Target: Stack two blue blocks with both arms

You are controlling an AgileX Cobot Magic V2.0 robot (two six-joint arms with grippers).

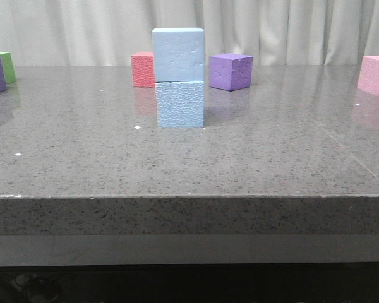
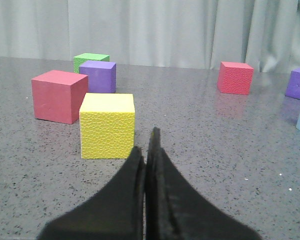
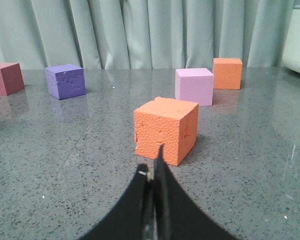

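Upper blue block atop lower blue block, stack upright, long axis vertical, faces square to camera. Left gripper: fingers closed, empty, yellow cube just ahead. Right gripper: closed, empty, orange cube ahead.

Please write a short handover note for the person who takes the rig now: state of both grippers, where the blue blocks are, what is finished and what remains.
Left gripper: shut, empty, low over the table, in front of a yellow cube.
Right gripper: shut, empty, pointing at an orange cube.
Blue blocks: upper blue block sits on the lower blue block near the table's middle, edges roughly aligned, upper one shifted slightly left. Neither arm shows in the front view.
Done: the stack stands free.
Left: nothing visible; only check that it holds.
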